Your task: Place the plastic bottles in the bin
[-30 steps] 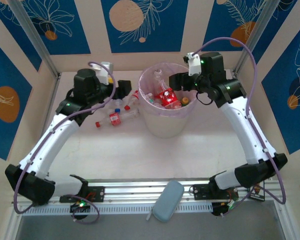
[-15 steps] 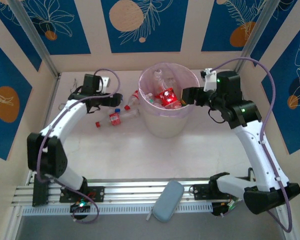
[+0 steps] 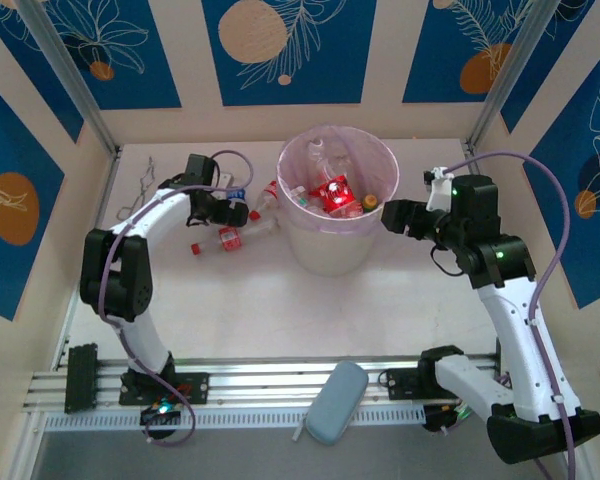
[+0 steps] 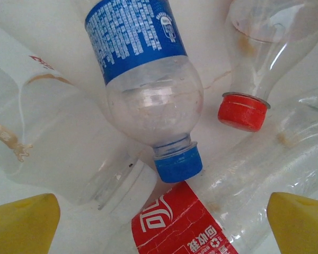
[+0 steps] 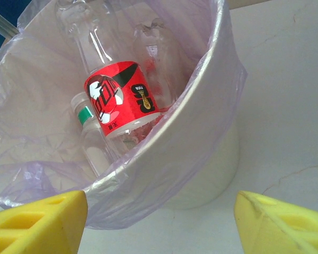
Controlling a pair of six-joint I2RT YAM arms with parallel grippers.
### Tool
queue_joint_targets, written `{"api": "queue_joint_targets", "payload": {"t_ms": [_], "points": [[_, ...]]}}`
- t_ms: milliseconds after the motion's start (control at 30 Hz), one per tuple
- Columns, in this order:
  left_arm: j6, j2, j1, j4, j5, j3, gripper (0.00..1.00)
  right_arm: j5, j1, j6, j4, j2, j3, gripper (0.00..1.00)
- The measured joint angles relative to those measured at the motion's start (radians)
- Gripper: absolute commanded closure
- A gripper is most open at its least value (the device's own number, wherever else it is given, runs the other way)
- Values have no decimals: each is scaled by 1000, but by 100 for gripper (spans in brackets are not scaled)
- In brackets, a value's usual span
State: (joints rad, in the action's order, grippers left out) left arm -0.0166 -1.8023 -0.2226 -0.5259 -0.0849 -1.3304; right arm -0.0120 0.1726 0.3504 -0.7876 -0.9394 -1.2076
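Your left gripper [image 3: 234, 211] hangs low over the loose plastic bottles [image 3: 230, 236], which lie on the worktop [image 3: 280, 305] left of the bin [image 3: 330, 250], toward the far-left corner. In the left wrist view its yellow fingers [image 4: 22, 223] stand wide apart and grip nothing. Under them a blue-capped bottle [image 4: 148, 90] with a blue label, a red-capped bottle [image 4: 257, 63] and a red-labelled bottle [image 4: 238, 196] lie heaped close together.

Your right gripper [image 3: 391, 216] sits just beside the bin's right wall, near rim height. Its fingers [image 5: 40, 219] are also spread wide, with nothing held between them.

The bin stands near the far edge of the worktop, about midway across. It has a thin lilac liner [image 5: 222, 63] folded over the rim, and several bottles already lie inside, among them a red-wrapped bottle [image 5: 122, 98].
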Motion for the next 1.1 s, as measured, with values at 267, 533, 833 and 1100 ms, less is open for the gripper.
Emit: {"api": "queue_joint_targets", "payload": {"t_ms": [267,533,833,1100], "points": [[-7,2,0,-17,-77,99,0,-23,-10,0,2,-12,12,26],[-81,51,-4,-18,-98,208,3,-26,-11,0,10,-19,13,26],[-128,129,-18,-5,-98,323,13,-45,-12,5,23,-47,16,27],[-126,126,-26,16,-102,336,2,-48,-12,11,24,-47,21,26]]}}
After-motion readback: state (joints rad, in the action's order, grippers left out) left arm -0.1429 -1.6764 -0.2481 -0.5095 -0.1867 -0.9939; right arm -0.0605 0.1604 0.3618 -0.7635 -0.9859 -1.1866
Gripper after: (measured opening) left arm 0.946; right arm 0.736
